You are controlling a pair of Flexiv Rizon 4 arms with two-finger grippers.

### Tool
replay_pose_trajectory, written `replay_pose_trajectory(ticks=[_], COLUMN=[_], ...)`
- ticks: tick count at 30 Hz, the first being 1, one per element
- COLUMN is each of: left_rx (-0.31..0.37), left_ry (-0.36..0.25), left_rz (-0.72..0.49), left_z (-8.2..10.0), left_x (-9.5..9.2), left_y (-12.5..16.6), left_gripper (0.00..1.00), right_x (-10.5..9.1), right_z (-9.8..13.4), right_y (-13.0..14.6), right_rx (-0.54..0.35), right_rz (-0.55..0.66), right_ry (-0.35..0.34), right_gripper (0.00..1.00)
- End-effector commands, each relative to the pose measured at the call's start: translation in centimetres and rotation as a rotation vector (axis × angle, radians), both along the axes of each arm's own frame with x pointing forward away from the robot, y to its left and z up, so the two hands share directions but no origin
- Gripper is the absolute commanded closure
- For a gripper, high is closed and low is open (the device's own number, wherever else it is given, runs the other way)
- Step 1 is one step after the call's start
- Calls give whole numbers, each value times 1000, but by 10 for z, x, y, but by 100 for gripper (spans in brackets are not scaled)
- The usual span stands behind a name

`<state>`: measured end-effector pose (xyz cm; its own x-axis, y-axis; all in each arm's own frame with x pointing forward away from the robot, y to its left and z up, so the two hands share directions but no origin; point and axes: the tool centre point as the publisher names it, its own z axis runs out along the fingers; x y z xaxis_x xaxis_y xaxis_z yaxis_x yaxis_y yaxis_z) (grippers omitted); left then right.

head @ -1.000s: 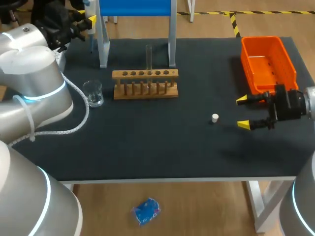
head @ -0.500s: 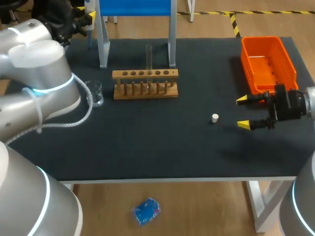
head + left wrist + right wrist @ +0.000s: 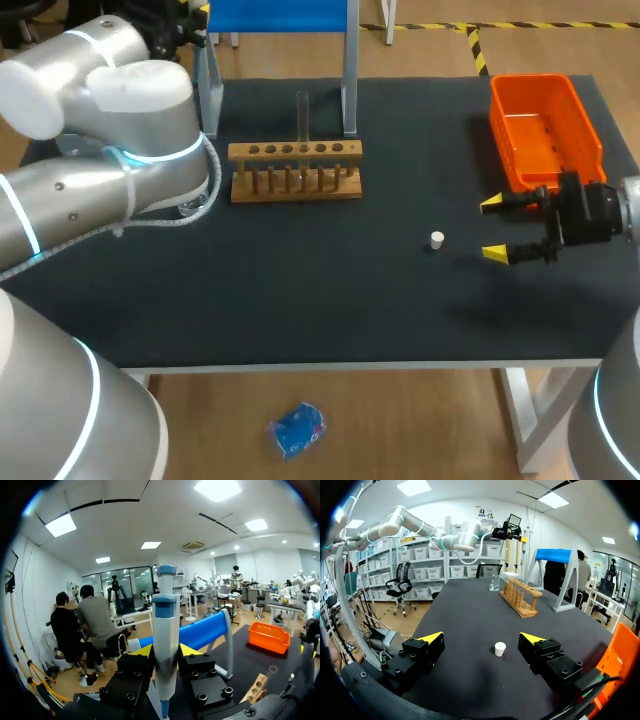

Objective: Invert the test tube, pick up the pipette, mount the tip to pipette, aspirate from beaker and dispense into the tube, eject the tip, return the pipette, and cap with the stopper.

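Note:
My left gripper [image 3: 165,652] is shut on the white and blue pipette [image 3: 165,630], which stands upright between its yellow tips. In the head view that gripper [image 3: 192,18] is at the table's far left, beside the blue pipette stand [image 3: 275,12]. A clear test tube [image 3: 302,115] stands upright in the wooden rack [image 3: 295,170]. The small white stopper [image 3: 437,239] lies on the black table. My right gripper [image 3: 495,228] is open just to the right of it. In the right wrist view the stopper [image 3: 500,648] sits a little ahead of that gripper [image 3: 482,639]. The beaker [image 3: 494,582] stands just left of the rack [image 3: 521,599].
An orange bin [image 3: 545,125] stands at the far right of the table, behind my right gripper. My left arm's elbow [image 3: 140,110] hangs over the table's left part and hides the beaker in the head view. The stand's legs [image 3: 210,90] rise behind the rack.
My left arm has swung its elbow to the right, covering the beaker, and its gripper with the pipette has shifted right towards the stand. The right arm has kept still.

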<state>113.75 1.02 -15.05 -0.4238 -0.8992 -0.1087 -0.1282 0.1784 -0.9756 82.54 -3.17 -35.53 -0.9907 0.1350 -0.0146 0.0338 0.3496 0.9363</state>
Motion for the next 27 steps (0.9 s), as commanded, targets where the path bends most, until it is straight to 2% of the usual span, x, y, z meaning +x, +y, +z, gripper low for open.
replay_pose_trajectory(ticks=[1,3,12,27], left_rx=[2,-7,-42,-33], left_ry=[31,58,109,219], left_rz=[93,116,197,275], left_z=[-1,-4,-7,-22], left_x=[15,17,24,43], left_y=[-15,-17,-22,-20], left_gripper=[100,100,100,100], right_x=[-1,-1,-1,-1], right_z=[0,0,0,0], right_y=[0,0,0,0], right_rx=[-2,-2,-2,-2], right_rz=[-1,-1,-1,-1], right_ry=[-1,-1,-1,-1], right_gripper=[0,0,0,0])
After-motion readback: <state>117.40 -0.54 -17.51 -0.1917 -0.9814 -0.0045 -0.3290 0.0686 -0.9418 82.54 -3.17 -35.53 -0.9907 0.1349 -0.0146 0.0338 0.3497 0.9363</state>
